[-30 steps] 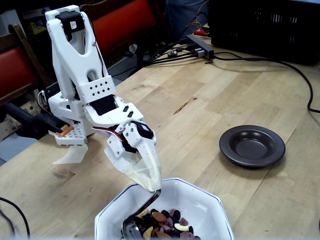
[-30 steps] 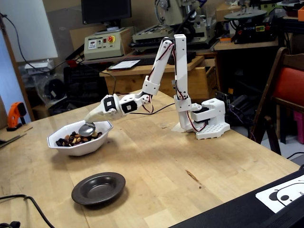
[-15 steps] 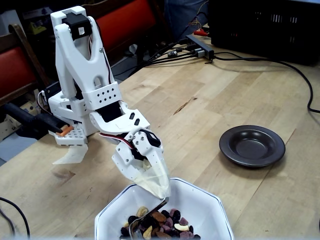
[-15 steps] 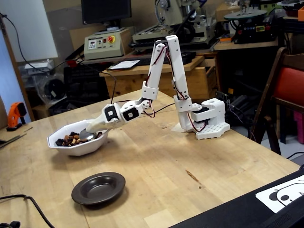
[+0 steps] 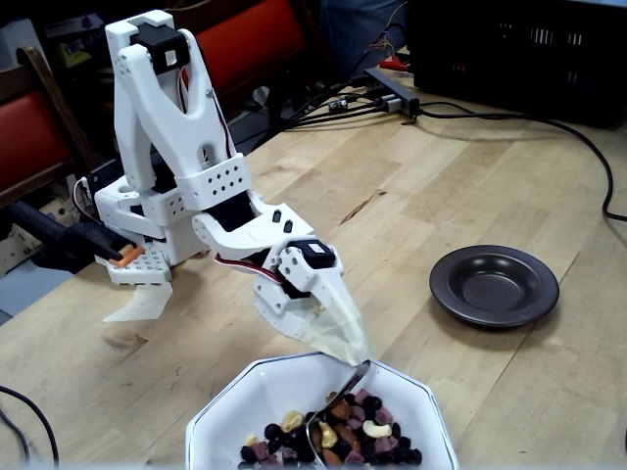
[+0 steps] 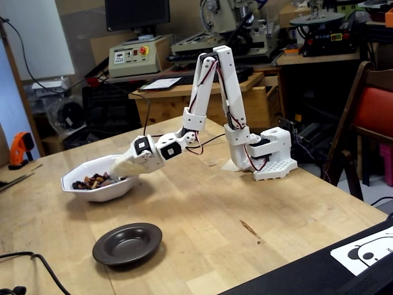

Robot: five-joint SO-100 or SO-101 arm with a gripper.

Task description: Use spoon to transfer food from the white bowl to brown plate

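The white bowl (image 5: 257,406) (image 6: 73,184) with its faceted rim holds the food (image 5: 377,439) (image 6: 92,180), a mix of dark berries, tan nuts and pink cubes. My gripper (image 5: 355,354) (image 6: 120,169) reaches over the bowl's rim, shut on the spoon (image 5: 331,413). Its silver bowl end is pushed down into the food, partly buried. The brown plate (image 5: 494,284) (image 6: 127,243) lies bare on the wooden table, apart from the white bowl.
The arm's white base (image 5: 137,259) (image 6: 270,153) stands on the table. Black cables (image 5: 509,116) run along the far edge in a fixed view. A black cable (image 6: 31,261) lies near the plate in the other; an orange tool (image 6: 20,147) sits at left.
The gripper has lowered and pushed further across the bowl, driving the spoon from above the food down into it. The food has shifted toward the far side of the bowl.
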